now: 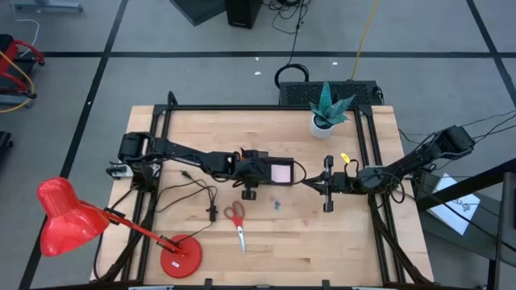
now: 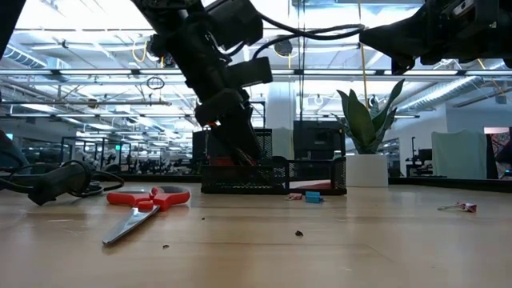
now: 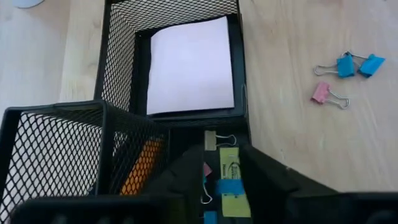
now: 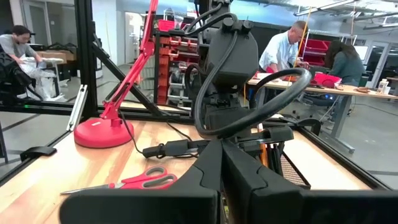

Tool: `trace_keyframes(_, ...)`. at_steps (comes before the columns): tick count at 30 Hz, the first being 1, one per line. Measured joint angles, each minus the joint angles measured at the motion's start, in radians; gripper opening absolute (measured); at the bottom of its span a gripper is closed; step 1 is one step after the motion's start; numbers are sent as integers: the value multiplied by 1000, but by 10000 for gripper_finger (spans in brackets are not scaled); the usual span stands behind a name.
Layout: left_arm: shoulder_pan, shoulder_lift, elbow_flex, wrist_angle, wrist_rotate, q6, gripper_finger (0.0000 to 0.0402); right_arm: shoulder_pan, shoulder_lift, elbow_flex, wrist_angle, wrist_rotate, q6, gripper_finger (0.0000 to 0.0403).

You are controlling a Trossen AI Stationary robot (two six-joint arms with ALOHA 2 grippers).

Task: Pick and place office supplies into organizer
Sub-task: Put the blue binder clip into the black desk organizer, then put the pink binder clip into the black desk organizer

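The black mesh organizer (image 1: 280, 184) (image 2: 314, 173) (image 3: 118, 56) stands at mid-table. A pale pink sticky-note pad (image 3: 189, 65) lies in its flat compartment, an orange pencil (image 3: 143, 167) leans in the taller one, and clips and a yellow piece (image 3: 230, 183) fill a small one. My left gripper (image 1: 260, 172) (image 2: 242, 160) (image 3: 230, 186) is open and dips into the organizer from above. My right gripper (image 1: 311, 184) (image 4: 222, 167) is shut, raised just right of the organizer. The red-handled scissors (image 1: 235, 217) (image 2: 148, 200) lie flat on the table nearer the front.
Blue and pink binder clips (image 3: 348, 65) (image 2: 310, 196) lie on the wood beside the organizer, and another clip (image 2: 460, 207) lies farther right. The white plant pot (image 1: 324, 125), the red desk lamp (image 1: 173, 258) and a black cable (image 1: 197, 193) are also on the table.
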Motion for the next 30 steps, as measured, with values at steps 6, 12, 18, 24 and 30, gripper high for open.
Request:
trace_keyframes(6, -1, 0, 0, -4, -4, -16, 185, 0, 0, 0, 0, -1, 8, 4)
trace_keyframes(12, -21, -6, 1, 9, -5, 36, 222, 0, 0, 0, 0, -1, 7, 4)
trace_keyframes(18, -91, -43, 19, 75, 170, 58, 218, 0, 0, 0, 0, -1, 2, 4)
trace_keyframes(24, -158, 20, 19, 150, 197, 75, 185, 0, -1, 0, 10, -1, 1, 4)
trace_keyframes(30, -174, 114, 24, 271, 137, 97, 166, 0, 0, 0, 25, -1, 11, 4)
